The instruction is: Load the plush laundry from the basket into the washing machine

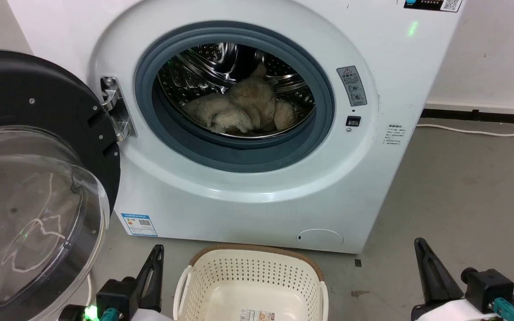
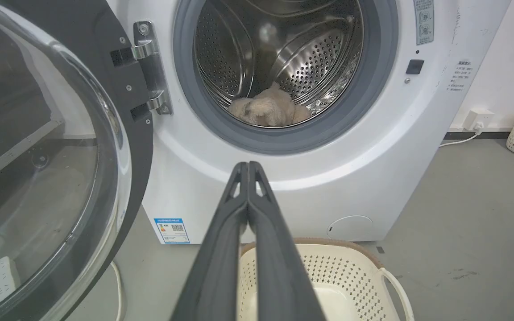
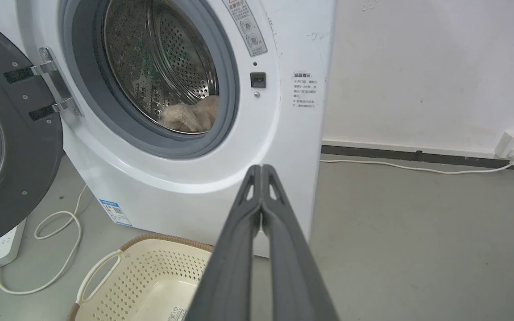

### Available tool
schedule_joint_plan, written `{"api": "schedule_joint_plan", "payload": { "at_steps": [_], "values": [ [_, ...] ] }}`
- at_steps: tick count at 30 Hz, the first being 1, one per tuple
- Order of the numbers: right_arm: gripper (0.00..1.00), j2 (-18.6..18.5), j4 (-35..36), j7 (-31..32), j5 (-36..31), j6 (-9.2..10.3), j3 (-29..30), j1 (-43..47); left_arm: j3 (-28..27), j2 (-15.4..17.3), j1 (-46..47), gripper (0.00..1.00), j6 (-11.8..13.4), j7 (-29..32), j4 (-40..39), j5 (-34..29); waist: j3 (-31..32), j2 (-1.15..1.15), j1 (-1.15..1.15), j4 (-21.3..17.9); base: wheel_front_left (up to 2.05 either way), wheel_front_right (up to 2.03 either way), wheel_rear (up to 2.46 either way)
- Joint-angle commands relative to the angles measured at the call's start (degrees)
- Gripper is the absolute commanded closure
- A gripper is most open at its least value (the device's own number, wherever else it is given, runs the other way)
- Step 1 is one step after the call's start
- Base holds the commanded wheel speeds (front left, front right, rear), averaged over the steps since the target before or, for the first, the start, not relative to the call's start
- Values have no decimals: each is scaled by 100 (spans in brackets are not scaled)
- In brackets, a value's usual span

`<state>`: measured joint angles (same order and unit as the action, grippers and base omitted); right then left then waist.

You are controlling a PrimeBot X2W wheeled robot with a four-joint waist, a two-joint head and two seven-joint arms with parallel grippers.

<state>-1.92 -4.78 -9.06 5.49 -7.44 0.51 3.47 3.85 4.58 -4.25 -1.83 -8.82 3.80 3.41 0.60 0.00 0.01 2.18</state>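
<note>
Front view of the washing machine (image 1: 248,196), with its door (image 1: 38,178) swung wide open to the left. Low in the steel drum (image 1: 221,58), behind the grey seal (image 1: 239,156): the plush laundry (image 1: 239,111), a cream-beige fluffy heap, fully inside. On the floor (image 1: 462,200) just in front of the machine: the basket (image 1: 248,272), bare inside apart from a paper label (image 1: 257,314) on its bottom.

At lower left, beside the basket: the left gripper (image 1: 158,249), fingers pressed together, holding nothing. At lower right, well apart from the basket: the right gripper (image 1: 420,244), likewise pinched closed and bare.

Judged as the end of the loading step, with the toy out of the basket and in the drum. Next, most likely: nothing further to carry. Perhaps push the door closed, minding the bulging glass and the hinge (image 1: 116,107), and first checking for any limb lying across the seal.

Hard to make out: the toy's limbs and tag, blurred into one mass. Cut off by the bottom edge: the near half of the basket. Hidden: the drum's front floor, below the seal's lip.
</note>
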Motion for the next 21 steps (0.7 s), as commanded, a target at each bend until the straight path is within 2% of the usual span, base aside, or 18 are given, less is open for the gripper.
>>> {"api": "schedule_joint_plan", "payload": {
  "at_steps": [1, 21],
  "values": [
    [100, -5, 56, 65, -56, -2, -9, -103, -33, -12, 112, 100, 33, 48, -58, -47, -2, 0, 0, -7, 0, 0, 0],
    [100, -7, 168, 288, -187, -3, -20, -168, -126, -54, 195, 100, 73, 270, -144, -125, -17, 0, 0, -63, 0, 0, 0]
  ]
}}
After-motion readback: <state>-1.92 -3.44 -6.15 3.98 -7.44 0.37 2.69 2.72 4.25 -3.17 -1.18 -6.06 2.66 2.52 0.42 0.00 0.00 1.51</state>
